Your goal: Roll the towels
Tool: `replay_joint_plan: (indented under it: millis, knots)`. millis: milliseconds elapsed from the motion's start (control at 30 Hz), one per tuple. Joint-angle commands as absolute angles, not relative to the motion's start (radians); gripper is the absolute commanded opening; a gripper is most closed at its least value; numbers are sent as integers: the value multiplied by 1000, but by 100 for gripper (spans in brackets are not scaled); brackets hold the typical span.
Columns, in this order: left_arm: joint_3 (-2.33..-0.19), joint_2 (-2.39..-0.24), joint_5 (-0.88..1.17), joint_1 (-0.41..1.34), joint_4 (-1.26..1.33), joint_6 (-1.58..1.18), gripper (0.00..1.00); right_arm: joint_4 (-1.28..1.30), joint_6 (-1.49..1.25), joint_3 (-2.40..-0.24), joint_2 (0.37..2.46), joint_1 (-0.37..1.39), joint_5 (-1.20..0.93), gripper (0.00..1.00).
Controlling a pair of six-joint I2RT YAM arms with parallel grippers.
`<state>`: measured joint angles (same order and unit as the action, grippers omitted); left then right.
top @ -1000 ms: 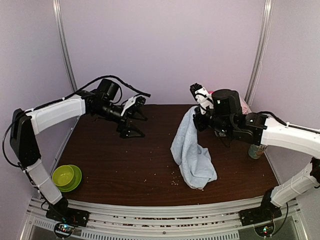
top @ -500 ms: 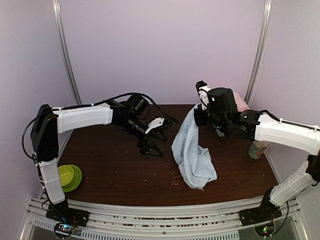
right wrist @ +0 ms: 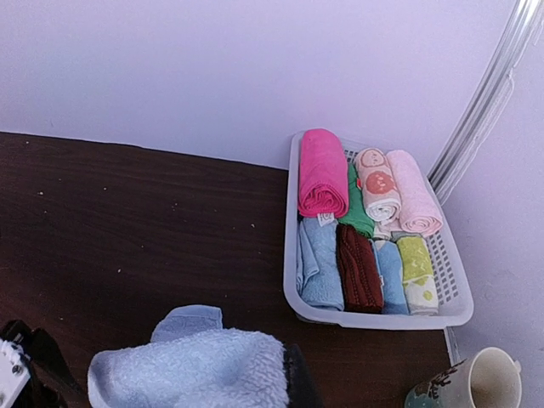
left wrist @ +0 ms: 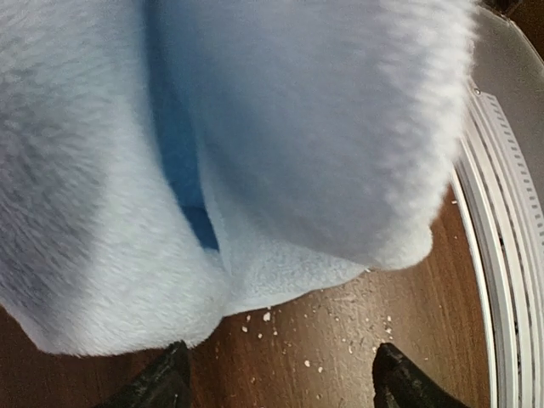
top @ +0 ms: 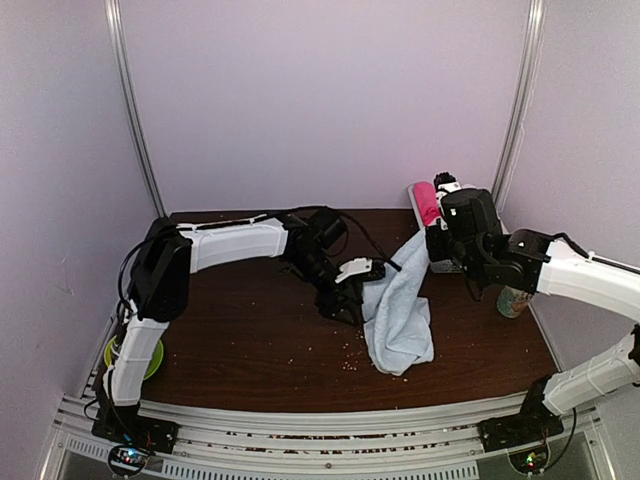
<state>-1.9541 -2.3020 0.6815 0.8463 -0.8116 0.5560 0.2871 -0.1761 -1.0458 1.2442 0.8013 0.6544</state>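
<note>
A light blue towel hangs from my right gripper, which is shut on its top corner; the lower end lies bunched on the brown table. In the right wrist view the same towel bulges beside one black finger. My left gripper is low at the towel's left edge. Its fingertips stand wide apart over bare wood, open, with the towel just beyond them. The magenta-pink towel lies rolled in the white basket.
The basket at the back right holds several smaller rolls in green, brown, blue and peach. A patterned cup stands at the right edge, and a green bowl sits at the front left behind the left arm. Crumbs dot the wood.
My left arm has swung from the back left across to the blue towel's left edge, its jaws narrowing slightly. My right gripper has carried the towel's corner a little to the right.
</note>
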Motion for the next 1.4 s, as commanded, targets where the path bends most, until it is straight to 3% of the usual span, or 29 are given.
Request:
replay_joint_plan:
  millis: [0,500,1000,1367]
  knots:
    - [-2109,-2442,726,845,-944,494,73,310,-209,-991,1179,799,705,0]
    - [-2105,-2520,982,807,-945,335,67,354,-234,-972,1159,798,763,0]
    - [-2076,-2571,826,807,-680,77,71,318,-233,-963,1175,798,729,0]
    - [-2101,-2610,925,832,-721,134,68,313,-217,-962,1160,798,738,0]
